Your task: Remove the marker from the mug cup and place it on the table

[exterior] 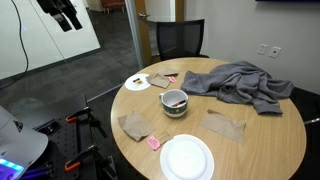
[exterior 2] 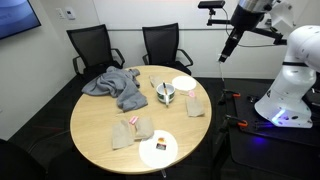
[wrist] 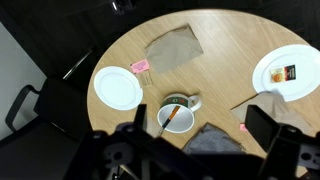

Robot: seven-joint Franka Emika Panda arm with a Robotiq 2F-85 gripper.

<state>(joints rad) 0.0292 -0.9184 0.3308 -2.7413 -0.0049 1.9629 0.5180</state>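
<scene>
The hand [wrist: 195, 140] hangs high, its fingers spread wide with nothing between them. Well below it, showing between the fingers in the wrist view, the mug [wrist: 178, 113] stands on the surface [wrist: 215, 30]. The marker [wrist: 172, 120] lies slantwise inside the mug. It looks light, stiff and smooth, so it may slip or roll. I would pinch it across the shaft near whichever end rises toward the rim. The mug may tip if knocked.
</scene>
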